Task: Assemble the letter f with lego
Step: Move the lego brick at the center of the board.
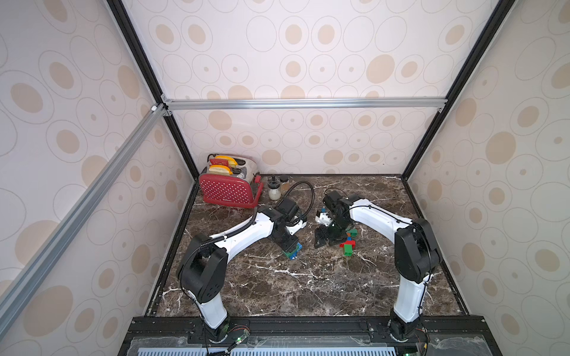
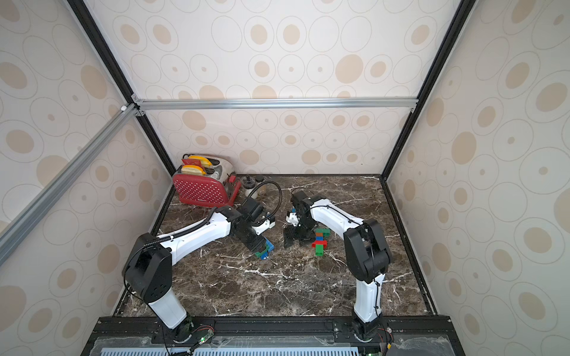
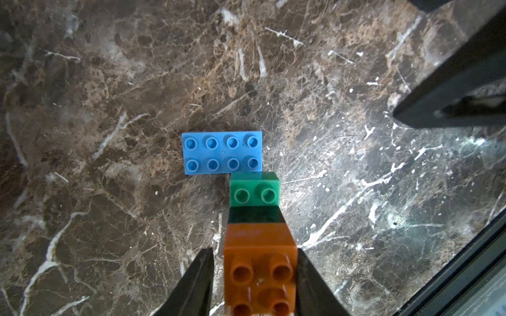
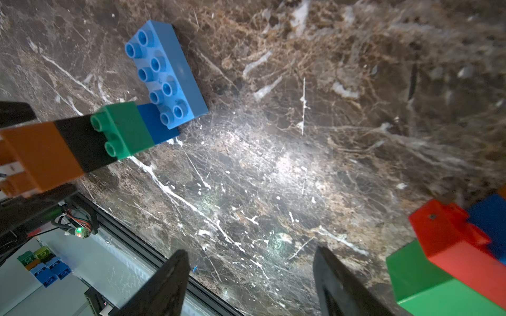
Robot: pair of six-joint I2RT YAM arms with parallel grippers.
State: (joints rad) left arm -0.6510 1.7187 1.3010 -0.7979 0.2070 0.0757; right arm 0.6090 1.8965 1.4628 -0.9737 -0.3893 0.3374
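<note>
A stack of lego stands on the marble under my left gripper [image 3: 254, 250]: an orange brick [image 3: 260, 246] on top, then black [image 3: 256, 214], green [image 3: 254, 191] and dark blue [image 4: 158, 123]. My left jaws straddle the orange brick, one finger touching it and the other a narrow gap away. A light blue oblong brick [image 3: 221, 153] lies flat against the stack's foot. A second lego cluster [image 1: 348, 243] of red, green, blue and orange bricks lies beside my right gripper [image 4: 252, 262], which hangs open over bare marble with nothing between its fingers.
A red dotted toaster [image 1: 228, 188] and two small jars [image 1: 274, 189] stand at the back left. The black front rail [image 4: 153, 257] edges the table well away from my right gripper. Several loose bricks [image 4: 43, 265] lie beyond that rail, off the marble.
</note>
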